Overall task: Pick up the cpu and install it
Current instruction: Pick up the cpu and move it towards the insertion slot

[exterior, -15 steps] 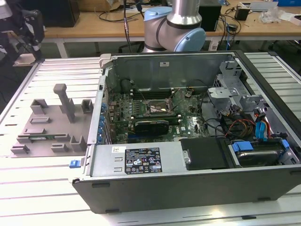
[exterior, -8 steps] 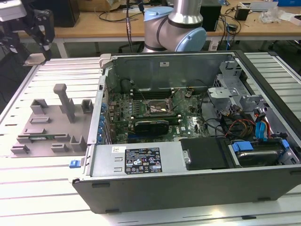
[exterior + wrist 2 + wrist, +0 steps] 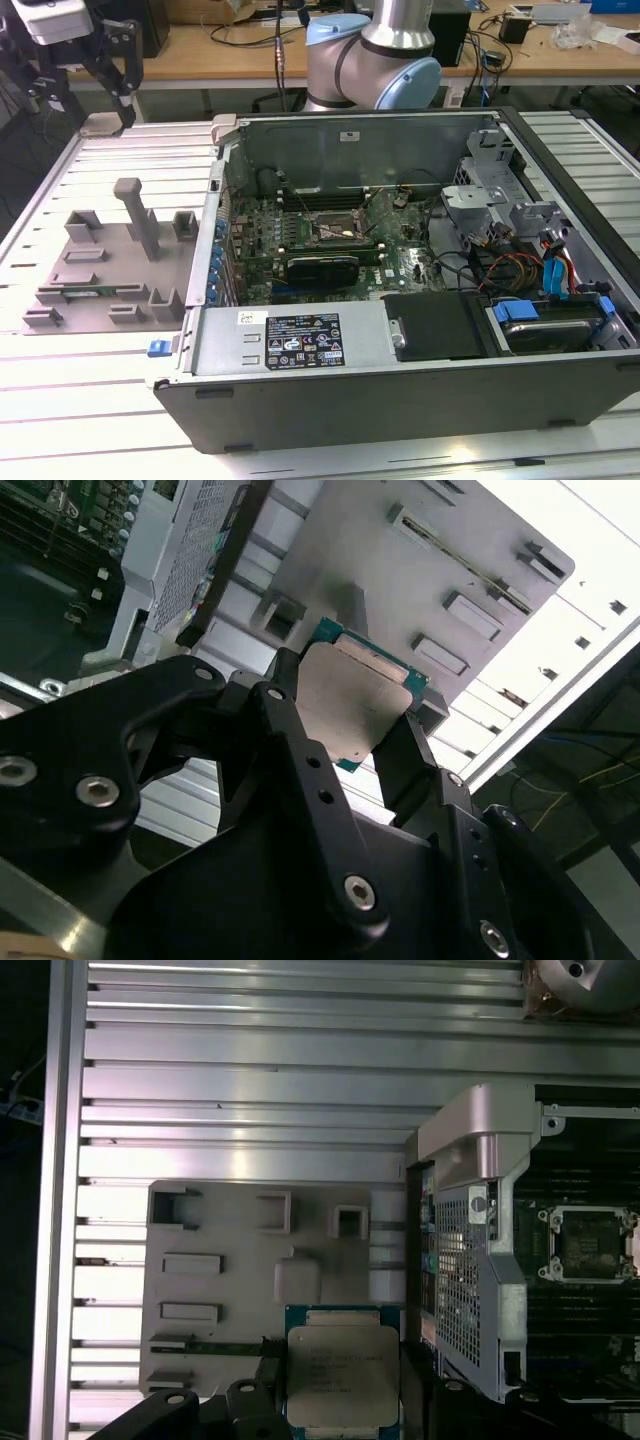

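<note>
The cpu [image 3: 342, 1375], a flat square chip with a silver top and a green rim, sits between the black fingers [image 3: 268, 1368] of my gripper [image 3: 342, 1390], which is shut on its edges. The second wrist view shows the same grip: the cpu [image 3: 355, 695] is clamped by the gripper [image 3: 350, 720] above the grey holder plate [image 3: 430, 570]. In the exterior view the gripper [image 3: 92, 95] hangs high at the exterior view's left, over the far end of the slatted table. The motherboard socket [image 3: 335, 232] [image 3: 590, 1245] lies open inside the computer case.
The open computer case [image 3: 400, 350] takes up the middle and the exterior view's right, with a metal side wall [image 3: 480, 1240] between the holder plate [image 3: 110, 260] and the board. Pegs stand up from the plate. The arm's base [image 3: 375, 60] is behind the case.
</note>
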Controlling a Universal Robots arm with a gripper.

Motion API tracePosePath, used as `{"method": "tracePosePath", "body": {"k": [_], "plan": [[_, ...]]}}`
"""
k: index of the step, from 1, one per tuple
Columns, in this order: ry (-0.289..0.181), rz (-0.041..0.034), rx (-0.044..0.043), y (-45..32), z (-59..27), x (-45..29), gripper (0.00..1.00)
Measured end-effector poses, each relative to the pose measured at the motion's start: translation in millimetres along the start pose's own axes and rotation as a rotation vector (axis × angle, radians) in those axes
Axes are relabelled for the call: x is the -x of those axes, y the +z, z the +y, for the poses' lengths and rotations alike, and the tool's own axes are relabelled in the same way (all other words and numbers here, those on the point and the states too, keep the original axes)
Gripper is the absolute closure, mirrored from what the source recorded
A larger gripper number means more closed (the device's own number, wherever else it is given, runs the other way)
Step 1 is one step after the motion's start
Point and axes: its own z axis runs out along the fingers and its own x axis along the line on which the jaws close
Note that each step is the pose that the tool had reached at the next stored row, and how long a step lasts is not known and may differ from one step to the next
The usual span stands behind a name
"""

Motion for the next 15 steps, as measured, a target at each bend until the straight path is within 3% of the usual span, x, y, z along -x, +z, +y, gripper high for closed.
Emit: {"method": "tracePosePath", "body": {"k": [15], "plan": [[0.0, 0.0, 0.0, 1.4, -0.7, 39.5, 0.45]]}}
